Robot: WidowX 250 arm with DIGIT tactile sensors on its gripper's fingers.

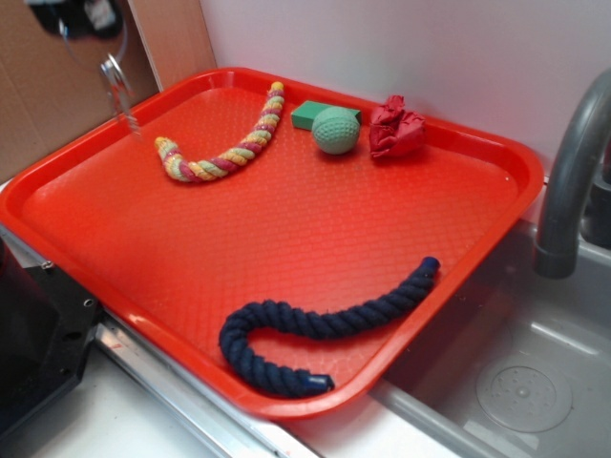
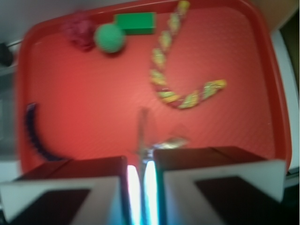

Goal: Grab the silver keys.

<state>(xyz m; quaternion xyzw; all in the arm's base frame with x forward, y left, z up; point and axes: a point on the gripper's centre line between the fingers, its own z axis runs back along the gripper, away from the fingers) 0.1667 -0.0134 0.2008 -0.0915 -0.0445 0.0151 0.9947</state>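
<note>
The gripper point(image 1: 84, 21), fingers point(image 2: 70, 187) clenched on the silver keys point(image 1: 118, 91), holds them dangling above the far left corner of the red tray point(image 1: 286, 229).

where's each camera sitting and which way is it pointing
exterior: off the tray's near corner, angled down; the gripper at top left dangles the silver keys.
wrist: on the arm, looking straight down past nearly closed jaws pinching the keys.
shared: striped rope, navy rope, green ball, green block.
</note>
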